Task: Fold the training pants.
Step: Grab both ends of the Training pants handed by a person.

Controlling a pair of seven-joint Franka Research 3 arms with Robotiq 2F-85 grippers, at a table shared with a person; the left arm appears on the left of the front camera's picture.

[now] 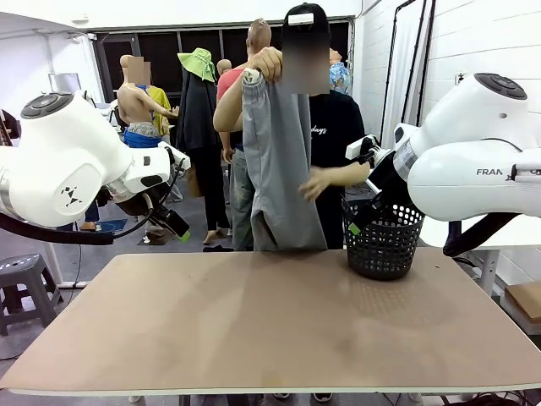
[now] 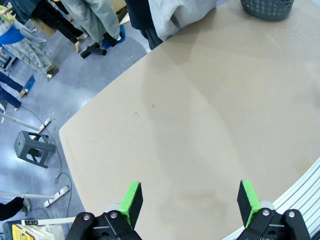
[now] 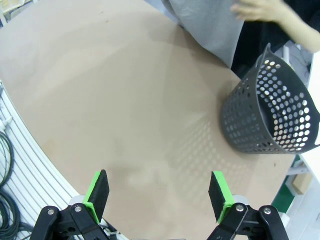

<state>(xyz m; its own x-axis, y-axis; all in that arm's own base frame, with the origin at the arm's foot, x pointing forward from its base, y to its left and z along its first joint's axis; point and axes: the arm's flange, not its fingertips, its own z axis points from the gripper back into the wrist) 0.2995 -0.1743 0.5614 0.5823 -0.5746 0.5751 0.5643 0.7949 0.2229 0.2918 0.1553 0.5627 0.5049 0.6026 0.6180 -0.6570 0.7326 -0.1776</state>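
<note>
While a person's hand (image 1: 267, 63) held the training pants (image 1: 283, 169) hanging by the tabletop (image 1: 254, 321), nothing was folded; both arms' jaws stood wide, empty.

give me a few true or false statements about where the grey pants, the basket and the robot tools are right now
1. A person's hand holds the light grey jersey training pants up at the far edge of the tan table. True.
2. The black perforated plastic basket lies tipped over at the table's left end. False: it stands upright at the far right.
3. The left tool and right tool are both open and empty. True.
4. The pants lie folded flat on the table. False: they hang from the person's hand.
</note>
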